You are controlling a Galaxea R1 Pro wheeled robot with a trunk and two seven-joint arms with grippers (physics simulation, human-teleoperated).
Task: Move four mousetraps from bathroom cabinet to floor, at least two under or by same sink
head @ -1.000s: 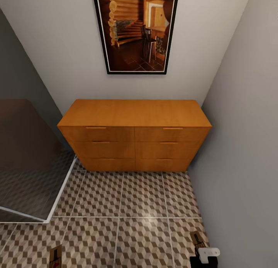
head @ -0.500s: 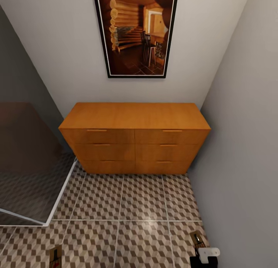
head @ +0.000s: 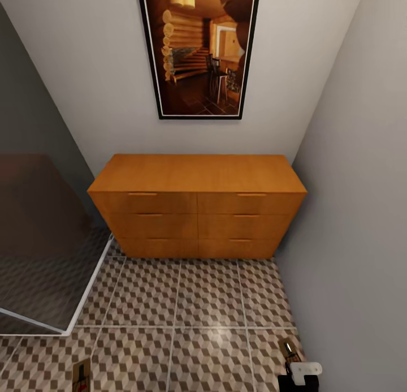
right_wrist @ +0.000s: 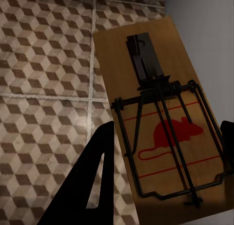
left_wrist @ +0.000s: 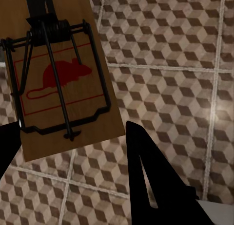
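The orange-brown cabinet (head: 198,202) stands against the far wall with all six drawer fronts shut. In front of it lies the cube-patterned bathroom floor (head: 186,313). One mousetrap (left_wrist: 58,74), tan wood with black wire and a red mouse print, sits between the black fingers (left_wrist: 146,176) of my left gripper (left_wrist: 68,130), above the tiles; the head view shows it at the lower left (head: 81,375). My right gripper (right_wrist: 168,132) is shut on a second mousetrap (right_wrist: 161,122), seen in the head view at the lower right (head: 290,349) near the grey wall. The sink is out of view.
A dark glass panel with a white frame (head: 39,256) closes off the left side. A grey wall (head: 356,211) runs along the right. A framed picture (head: 198,50) hangs above the cabinet. Open tiles stretch between me and the cabinet.
The whole head view has shifted: cabinet and picture sit slightly lower and look a little smaller, so the camera has moved. Both held mousetraps keep their places in the view.
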